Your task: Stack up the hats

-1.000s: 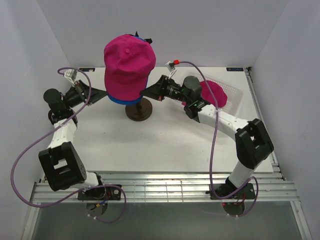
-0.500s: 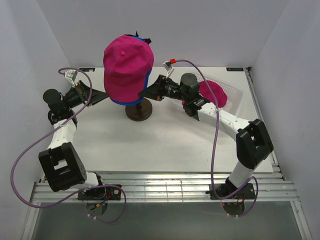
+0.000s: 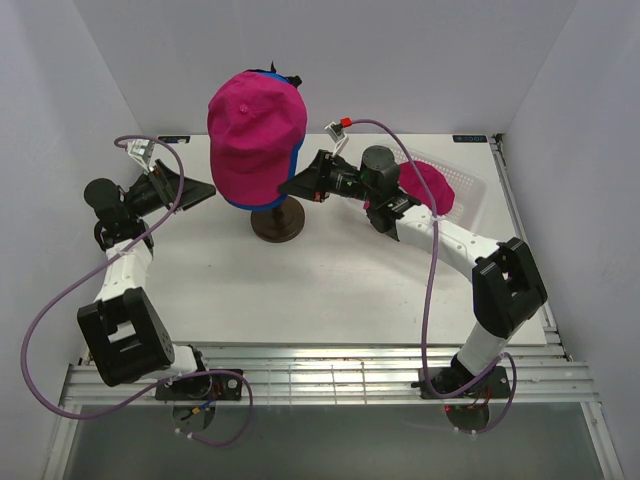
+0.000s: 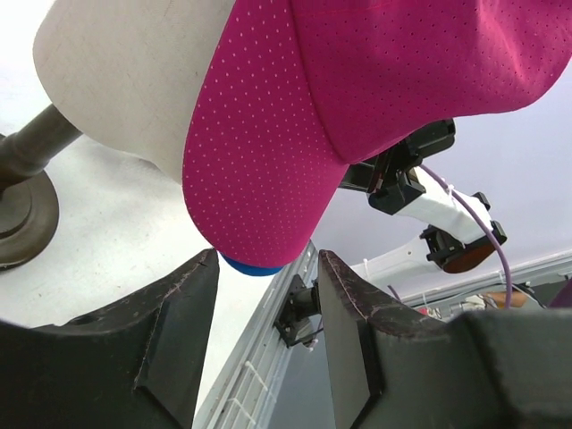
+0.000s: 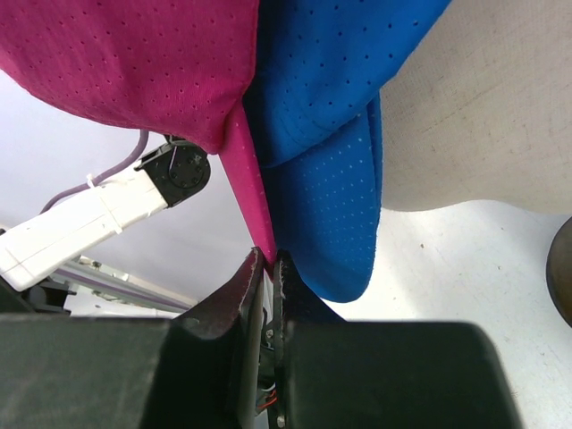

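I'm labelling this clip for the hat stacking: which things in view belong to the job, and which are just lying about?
Job: top pink cap, over the blue cap; second pink cap, in the white basket; right gripper, pinching the top pink cap's brim.
Just there: mannequin head, dark stand, the white basket.

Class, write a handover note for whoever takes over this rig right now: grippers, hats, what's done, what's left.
Left gripper: jaws open just below the top pink cap's brim, holding nothing.
Right gripper: shut on that cap's edge.
Done: top pink cap sits over the blue cap on the mannequin head.
Left: second pink cap lies in the basket; add it to the stack.
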Robot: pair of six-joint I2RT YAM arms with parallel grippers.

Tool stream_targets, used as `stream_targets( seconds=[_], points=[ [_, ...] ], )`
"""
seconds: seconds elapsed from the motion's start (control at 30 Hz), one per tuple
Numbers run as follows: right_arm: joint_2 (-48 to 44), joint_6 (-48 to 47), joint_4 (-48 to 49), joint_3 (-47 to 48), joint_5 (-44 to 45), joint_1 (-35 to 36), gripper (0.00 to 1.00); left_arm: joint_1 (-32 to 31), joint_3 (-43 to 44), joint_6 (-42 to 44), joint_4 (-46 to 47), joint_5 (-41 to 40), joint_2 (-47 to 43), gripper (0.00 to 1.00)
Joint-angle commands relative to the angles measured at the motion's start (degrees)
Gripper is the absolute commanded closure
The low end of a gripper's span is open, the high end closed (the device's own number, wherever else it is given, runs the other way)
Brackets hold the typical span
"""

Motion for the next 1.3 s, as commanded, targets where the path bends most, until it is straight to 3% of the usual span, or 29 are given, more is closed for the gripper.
stream_targets(
  seconds=[0.0, 0.27, 0.6, 0.8, 0.9, 0.93, 0.97, 1.03, 1.1, 1.27],
  points=[
    [0.1, 0.0, -0.3, 0.0, 1.0, -0.8, 0.92, -0.8, 1.6, 2.2, 0.5, -1.7, -0.9, 0.41],
    [-0.2, 0.4, 0.3, -0.3, 1.2, -1.0, 0.92, -3.4, 3.8, 10.6, -6.4, -2.5, 0.7, 0.32],
    [0.4, 0.8, 0.4, -0.5, 1.7, -1.1, 0.92, -5.6, 6.9, 13.8, -10.7, -3.3, 2.3, 0.41],
    [0.3, 1.2, 0.6, -0.7, 1.7, -1.3, 0.92, -4.0, 6.5, 18.7, -15.8, -2.2, -0.7, 0.38],
    [0.0, 1.4, 0.6, -1.3, 1.8, -1.5, 0.92, -3.2, 10.5, 30.0, -29.0, -5.2, -1.8, 0.36],
    [-0.2, 1.6, 0.6, -1.4, 1.9, -1.5, 0.92, -3.2, 15.3, 34.6, -41.2, -7.1, -1.8, 0.35],
    [-0.5, 1.7, 0.6, -1.8, 2.2, -1.6, 0.91, -3.3, 18.1, 44.7, -47.7, -11.4, -1.3, 0.35],
    [-0.9, 1.6, 0.6, -2.2, 2.5, -1.6, 0.91, -3.3, 23.6, 49.3, -56.4, -14.5, -1.5, 0.35],
    [-1.4, 1.6, 0.4, -2.5, 3.2, -1.8, 0.89, -3.3, 26.6, 54.0, -60.0, -18.8, -2.2, 0.36],
    [-1.3, 1.9, -0.2, -2.8, 3.8, -2.2, 0.84, -3.3, 34.5, 55.0, -63.3, -22.9, -2.5, 0.39]
  ],
)
